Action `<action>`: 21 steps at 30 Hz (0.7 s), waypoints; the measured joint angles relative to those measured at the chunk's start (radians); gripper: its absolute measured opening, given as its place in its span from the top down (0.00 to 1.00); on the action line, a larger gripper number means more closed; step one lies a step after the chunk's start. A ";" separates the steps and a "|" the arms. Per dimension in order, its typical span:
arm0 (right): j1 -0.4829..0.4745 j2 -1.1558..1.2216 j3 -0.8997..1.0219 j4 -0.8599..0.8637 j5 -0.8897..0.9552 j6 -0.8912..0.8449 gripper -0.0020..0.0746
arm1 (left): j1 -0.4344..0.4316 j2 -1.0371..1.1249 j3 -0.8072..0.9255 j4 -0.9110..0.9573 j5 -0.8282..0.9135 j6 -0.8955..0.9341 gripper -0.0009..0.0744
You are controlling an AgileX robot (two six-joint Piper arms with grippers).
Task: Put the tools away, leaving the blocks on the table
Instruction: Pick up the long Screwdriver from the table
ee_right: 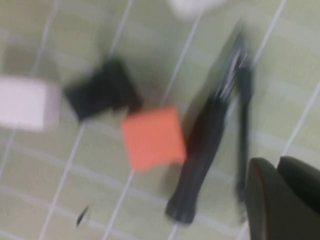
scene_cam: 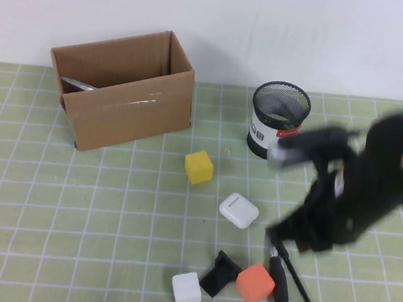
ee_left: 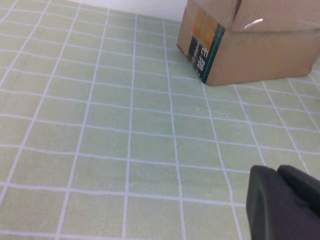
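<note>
- Counter (scene_cam: 50,199): pale green mat with a white grid, filling the frame below a white wall.
- Cardboard box (scene_cam: 124,98): upper left of the high view, open at the top; a silver metal piece (scene_cam: 78,84) shows inside at its left end, too little visible to name.
- Black mesh cup (scene_cam: 278,120): upper centre-right, upright, white label with red on its side.
- Yellow block (scene_cam: 199,167): centre, on the counter, apart from the rest.
- White rounded case (scene_cam: 238,210): just below and right of the yellow block.
- White block (scene_cam: 186,289): bottom centre.
- Black wedge piece (scene_cam: 219,273): between the white block and the orange block (scene_cam: 255,284), touching or nearly touching the orange one.
- Thick screwdriver (scene_cam: 281,291): lower right, lying on the counter just right of the orange block.
- Thin driver (scene_cam: 301,286): beside the thick screwdriver, metal tip toward the bottom edge.
- Right gripper (scene_cam: 301,239): lower right, blurred, just above the upper ends of both drivers; its jaws are shut.
- Left gripper (ee_left: 280,205): only a dark edge at the lower right of its wrist view, over bare counter near the box; its jaws are shut.
</note>
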 joint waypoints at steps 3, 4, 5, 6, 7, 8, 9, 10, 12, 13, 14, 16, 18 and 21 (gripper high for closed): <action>0.034 0.000 0.068 -0.091 -0.062 0.090 0.97 | 0.000 0.000 0.000 0.000 0.000 0.000 0.99; 0.037 0.002 0.083 -0.118 -0.091 0.107 0.97 | 0.000 0.000 0.000 0.000 0.000 0.000 0.99; 0.037 0.005 0.094 -0.122 -0.121 0.110 0.95 | 0.000 0.000 0.000 0.000 0.000 0.000 0.99; 0.035 0.009 0.096 -0.128 -0.146 0.110 0.92 | 0.000 0.000 0.000 0.000 0.000 0.000 0.99; 0.035 0.014 0.097 -0.130 -0.165 0.110 0.87 | 0.000 0.000 0.000 0.000 0.000 0.000 0.99; 0.035 0.022 0.097 -0.141 -0.185 0.110 0.83 | 0.000 0.000 0.000 0.000 0.000 0.000 0.99; 0.035 0.030 0.097 -0.143 -0.201 0.110 0.80 | 0.000 0.000 0.000 0.000 0.000 0.000 0.99; 0.035 0.042 0.097 -0.152 -0.216 0.110 0.76 | 0.000 0.000 0.000 0.000 0.000 0.000 0.99; 0.035 0.067 0.097 -0.173 -0.231 0.110 0.73 | 0.000 0.000 0.000 0.000 0.000 0.000 0.99; 0.035 0.084 0.097 -0.187 -0.240 0.110 0.73 | 0.000 0.000 0.000 0.000 0.000 0.000 0.99; 0.035 0.101 0.097 -0.210 -0.248 0.110 0.73 | 0.000 0.000 0.000 0.000 0.000 0.000 0.99; 0.035 0.134 0.097 -0.251 -0.264 0.122 0.73 | 0.000 0.000 0.000 0.000 0.000 0.000 0.99; 0.035 0.160 0.095 -0.281 -0.284 0.132 0.73 | 0.000 0.000 0.000 0.000 0.000 0.000 0.99; 0.035 0.194 0.085 -0.313 -0.314 0.151 0.73 | 0.000 0.000 0.000 0.000 0.000 0.000 0.99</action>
